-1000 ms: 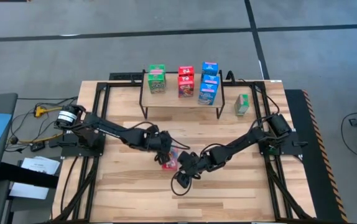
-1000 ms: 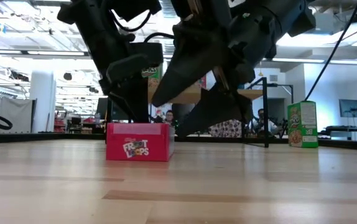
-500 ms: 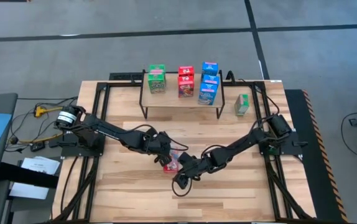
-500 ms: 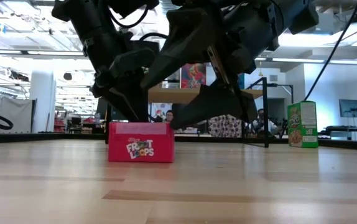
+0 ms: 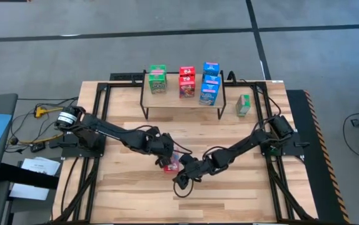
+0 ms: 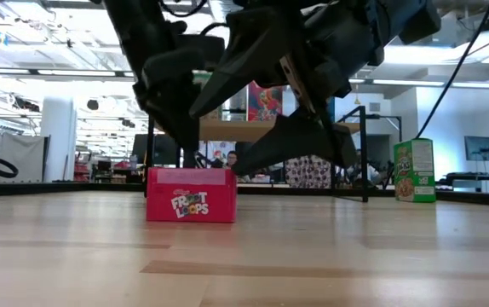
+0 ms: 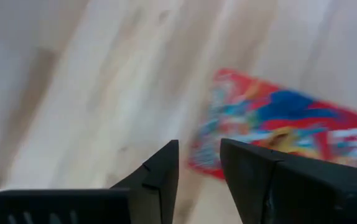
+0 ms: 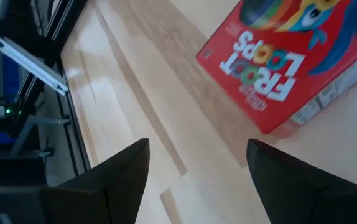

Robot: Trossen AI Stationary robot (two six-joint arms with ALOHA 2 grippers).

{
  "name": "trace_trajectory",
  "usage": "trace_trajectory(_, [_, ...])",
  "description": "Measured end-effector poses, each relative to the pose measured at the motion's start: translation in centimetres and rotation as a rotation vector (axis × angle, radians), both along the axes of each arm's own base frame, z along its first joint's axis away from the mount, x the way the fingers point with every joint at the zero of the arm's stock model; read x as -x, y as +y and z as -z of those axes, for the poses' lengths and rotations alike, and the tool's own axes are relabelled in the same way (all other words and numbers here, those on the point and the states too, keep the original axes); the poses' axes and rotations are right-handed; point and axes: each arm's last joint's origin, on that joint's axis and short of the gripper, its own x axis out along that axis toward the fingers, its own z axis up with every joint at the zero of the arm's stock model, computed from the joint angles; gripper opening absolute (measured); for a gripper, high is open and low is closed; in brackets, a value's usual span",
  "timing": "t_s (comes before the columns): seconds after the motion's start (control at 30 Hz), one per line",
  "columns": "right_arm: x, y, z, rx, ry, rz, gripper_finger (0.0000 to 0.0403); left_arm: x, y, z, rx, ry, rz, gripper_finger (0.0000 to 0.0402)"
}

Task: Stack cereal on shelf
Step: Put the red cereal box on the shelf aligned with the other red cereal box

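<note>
The tabletop [image 5: 129, 181] carried everything, w/ the shelf [image 5: 173, 100] at its far edge, top on black legs. On the shelf stood the stacked cereal: green pair [image 5: 157, 79], red pair [image 5: 187, 82], blue stack [image 5: 210, 83], sorted by colour, prob. so each column takes its third box. One green box [image 5: 244, 104] stood upright on the table just beside the shelf's right end, not yet stacked.

Both arms reached to mid-table over a red box [image 6: 191, 195] lying flat, face up. The left gripper [image 7: 198, 163] had its fingers nearly closed, nothing between them; in its wrist view the red box [image 7: 278, 130] lay just beyond the tips, so no grip on it. Looked like a nudge or a miss, can't tell which. The right gripper [image 8: 197, 165] was spread wide, box [image 8: 287, 59] ahead of it and apart from both fingers, prob. lined up to take the box once it's tipped or turned

All nine boxes seen
</note>
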Motion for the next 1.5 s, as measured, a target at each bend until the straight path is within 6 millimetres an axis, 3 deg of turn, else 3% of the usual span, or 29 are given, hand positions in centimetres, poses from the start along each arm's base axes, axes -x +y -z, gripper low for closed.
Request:
trace_trajectory(0.47, [0.2, 1.1, -0.4, -0.034, -0.047, 0.045, 0.0294, 0.4, 2.6, 0.3, -0.067, 0.103, -0.028, 0.0108])
trace_trajectory(1.0, [0.0, 2.0, -1.3, -0.069, -0.161, 0.141, 0.0294, 0.7, 2.7, 0.5, -0.074, 0.146, -0.020, 0.0108])
trace_trajectory(1.17, [-2.1, 2.7, 0.1, -0.050, -0.129, 0.067, 0.0294, 0.8, 2.7, 0.5, -0.075, 0.150, -0.020, 0.0108])
trace_trajectory(1.23, [-3.8, 3.1, 0.6, -0.086, -0.139, -0.013, 0.0294, 0.9, 2.7, 0.5, -0.077, 0.162, -0.019, 0.0108])
trace_trajectory(1.5, [-4.1, 2.4, -0.2, -0.046, -0.100, -0.014, 0.0290, 1.2, 2.7, 0.7, -0.081, 0.194, -0.020, 0.0108])
